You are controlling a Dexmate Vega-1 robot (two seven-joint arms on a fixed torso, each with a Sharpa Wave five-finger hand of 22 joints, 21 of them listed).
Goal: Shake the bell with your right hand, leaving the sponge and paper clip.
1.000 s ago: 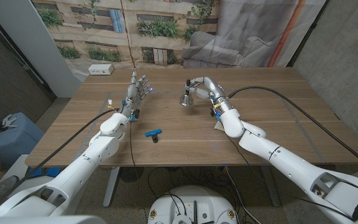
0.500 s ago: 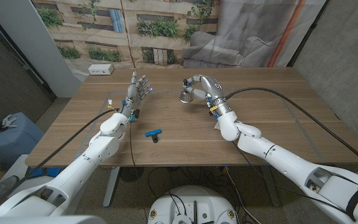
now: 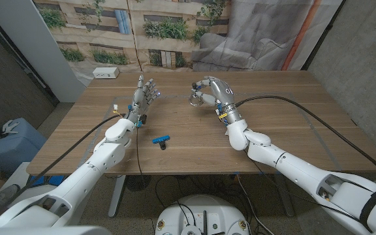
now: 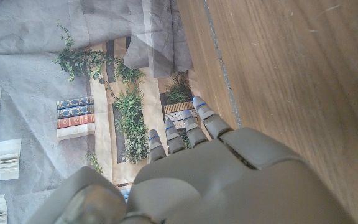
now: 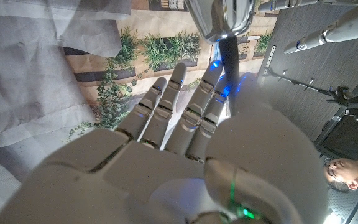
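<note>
Bell [image 3: 194, 99] up off the table, gripped in the right hand [image 3: 213, 91].

Lifted clear of the wooden table [image 3: 286, 124] and held above its far middle, well beyond the blue paper clip [image 3: 161, 139]; a second ago already off the wood, half a second ago tilted, now a touch higher and still tilted. In the right wrist view, dark handle clamped between thumb and fingers [image 5: 185, 106], metal bell mouth [image 5: 221, 17] beyond the fingertips. Judged: grasp secured, shaking under way or about to start. Right forearm swung further toward the table's near edge than before. Left hand [image 3: 145, 94] unchanged, upright left of the bell, fingers spread, holding nothing. Paper clip unmoved. Sponge not made out.
</note>
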